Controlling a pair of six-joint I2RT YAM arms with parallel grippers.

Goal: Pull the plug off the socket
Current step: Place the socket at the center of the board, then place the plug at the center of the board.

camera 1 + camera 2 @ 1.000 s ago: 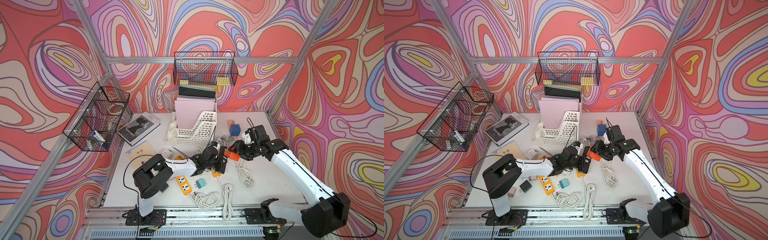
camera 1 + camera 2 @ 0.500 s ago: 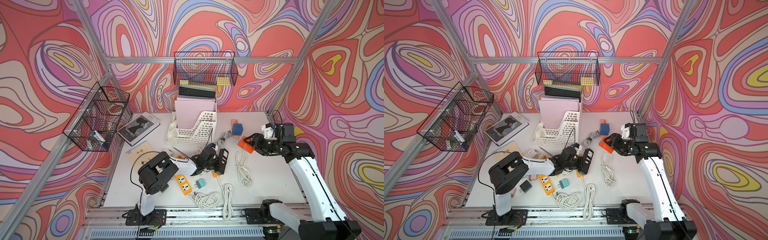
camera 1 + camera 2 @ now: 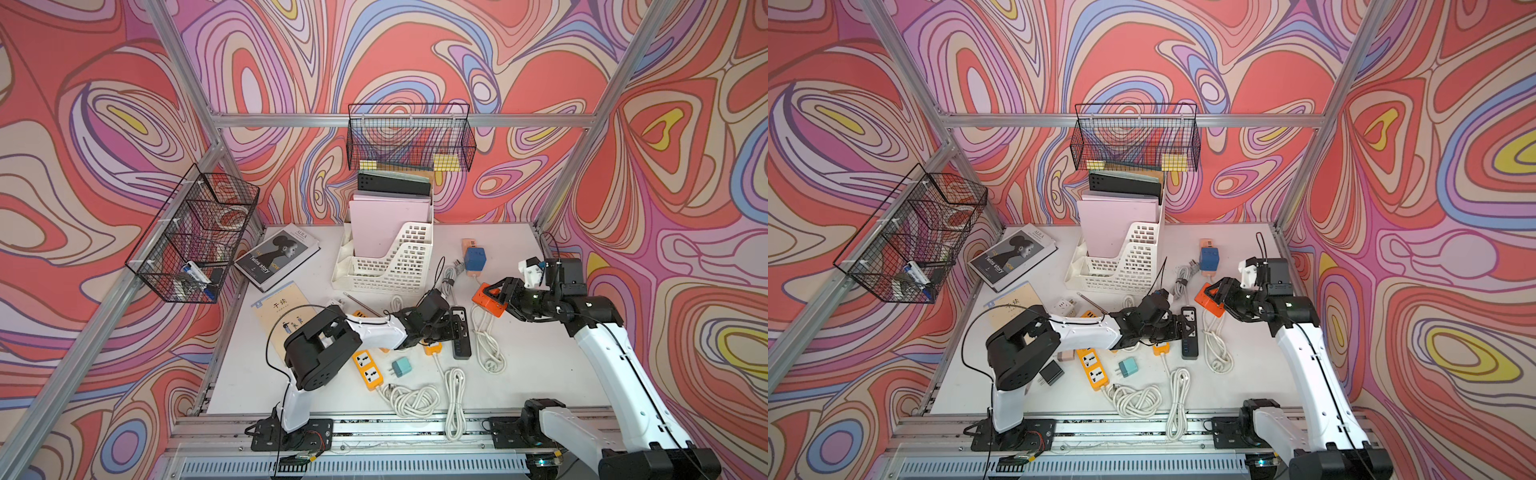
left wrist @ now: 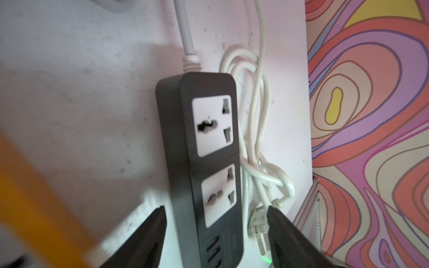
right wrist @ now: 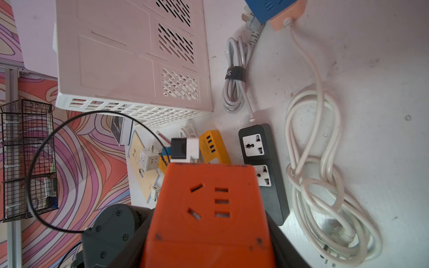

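1. Plug (image 5: 204, 204): an orange block with a socket face of its own. It sits clamped between the right fingers (image 3: 508, 291), which are closed partway onto its sides.
2. In both top views the plug is clear of the black strip (image 4: 204, 162), off to the right arm's side of it, with a coiled white cord (image 3: 488, 345) lying between them. It looks lifted off the bench (image 3: 540, 374), though the pictures do not settle that.
3. Both sockets (image 4: 212, 125) on the strip show empty in the left wrist view. Nothing sits in the USB ports at its near end, as far as they are visible.
4. The left fingers (image 4: 144, 239) stand wide apart on either side of the strip's USB end, with a gap on each side. They grip nothing.
5. Progress, as I judge it: the pull itself appears done, since plug and strip are separate and the strip lies flat on the bench. What may remain is setting the plug down and drawing both arms back.
6. Writing:
   - The book (image 3: 276, 257) at the back left reads "Twins story" across its cover. The small line near its top edge is too fine to be sure of.
   - The yellow booklet (image 3: 282, 316) beside it carries two Chinese characters I cannot read with confidence.
   - A black strap (image 5: 233, 74) around the grey cord (image 5: 232, 97) bears white letters, only partly turned to the camera.
   - Faint print by the strip's USB ports is unreadable.
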